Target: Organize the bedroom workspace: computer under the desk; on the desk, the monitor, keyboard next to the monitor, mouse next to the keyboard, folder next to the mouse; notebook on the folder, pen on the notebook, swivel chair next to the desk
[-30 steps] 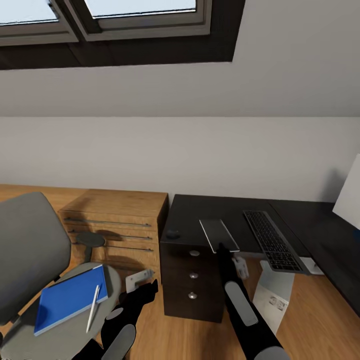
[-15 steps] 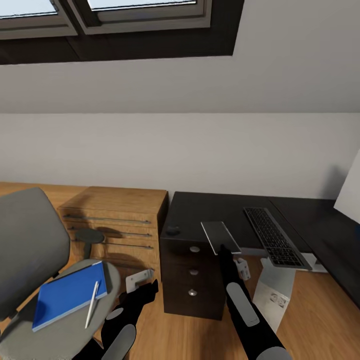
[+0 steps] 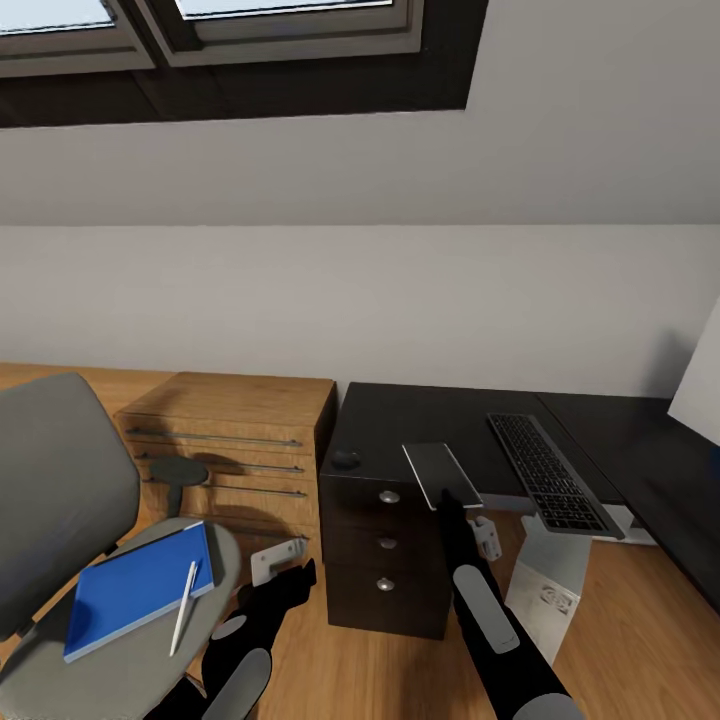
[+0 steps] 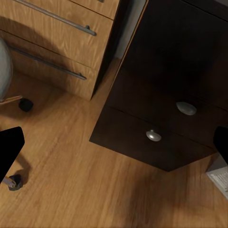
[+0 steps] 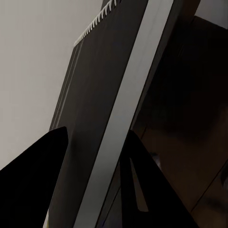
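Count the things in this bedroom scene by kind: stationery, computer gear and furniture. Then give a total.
Stationery: 3 (folder, pen, notebook)
Computer gear: 4 (keyboard, mouse, monitor, computer)
Furniture: 3 (swivel chair, desk, wooden drawer chest)
Total: 10

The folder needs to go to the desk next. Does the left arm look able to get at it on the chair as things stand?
Probably yes. The blue folder lies flat on the swivel chair seat, beside the left gripper, which is open and holds nothing. The pen lying across its edge could slide off when lifted.
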